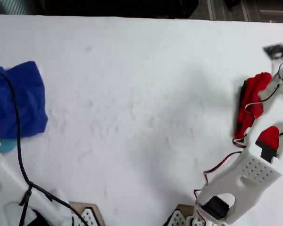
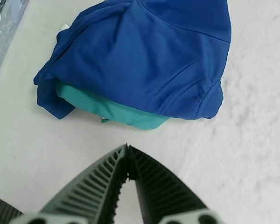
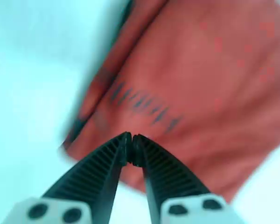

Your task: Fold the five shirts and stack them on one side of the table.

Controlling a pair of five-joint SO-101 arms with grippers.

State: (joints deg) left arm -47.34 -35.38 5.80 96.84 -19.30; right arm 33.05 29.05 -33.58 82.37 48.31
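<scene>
high view is fixed above and looks steeply down on the white table (image 1: 132, 94), wide and far off. left wrist view looks down past the left gripper (image 2: 127, 159), close on the blue shirt (image 2: 144, 56), which high view also has at the table's left edge. right wrist view looks past the right gripper (image 3: 131, 150), very close over the red shirt (image 3: 200, 84), shared with high view at the right edge.

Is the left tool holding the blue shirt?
No, the left tool is shut on nothing above bare table, apart from the blue shirt lying on a teal shirt.
</scene>
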